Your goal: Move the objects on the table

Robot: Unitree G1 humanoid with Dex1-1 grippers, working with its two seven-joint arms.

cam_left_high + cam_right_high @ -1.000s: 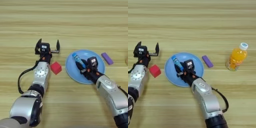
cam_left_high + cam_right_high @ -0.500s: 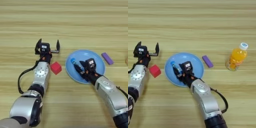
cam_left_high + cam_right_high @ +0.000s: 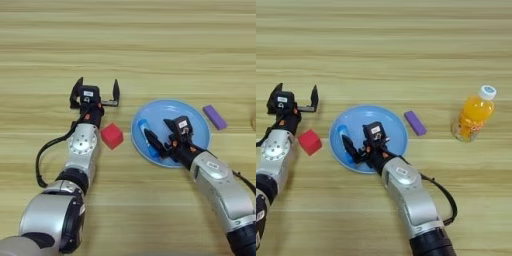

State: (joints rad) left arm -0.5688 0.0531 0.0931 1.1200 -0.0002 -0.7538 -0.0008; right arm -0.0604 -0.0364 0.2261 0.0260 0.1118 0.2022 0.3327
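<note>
On the plate's (image 3: pixel 195 112) left side, the right gripper (image 3: pixel 161 138) is opening with the blue tube (image 3: pixel 146 137) under and outside its left finger, not clamped. The left gripper (image 3: pixel 96 91) is wide open, empty, beyond the red cube (image 3: pixel 112 135). The purple bar (image 3: pixel 215 116) lies off the right rim. Risk: an off-centre closure rolls the tube.

A light tan wooden table (image 3: pixel 150 40) fills the whole view, its grain running in long horizontal stripes of paler and darker brown. The light is even and soft, with only faint shadows close under whatever stands on the table. No wall, floor, window or other furniture shows past its edges.
</note>
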